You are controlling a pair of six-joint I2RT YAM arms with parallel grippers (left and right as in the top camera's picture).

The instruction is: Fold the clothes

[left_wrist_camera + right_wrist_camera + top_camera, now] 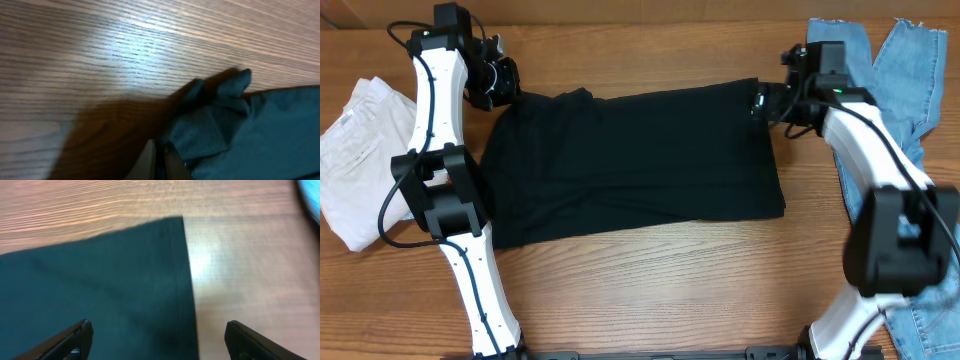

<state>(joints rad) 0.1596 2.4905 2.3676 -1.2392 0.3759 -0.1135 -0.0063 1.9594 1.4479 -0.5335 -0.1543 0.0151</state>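
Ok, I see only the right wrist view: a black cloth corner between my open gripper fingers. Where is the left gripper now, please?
Observer: The left gripper is at the black garment's far left corner.
Operator: Does it hold the cloth?
Observer: I cannot tell; its fingers sit close together beside a bunched corner.
Operator: Are other clothes nearby?
Observer: Yes: white clothes lie at the left, blue jeans at the right.
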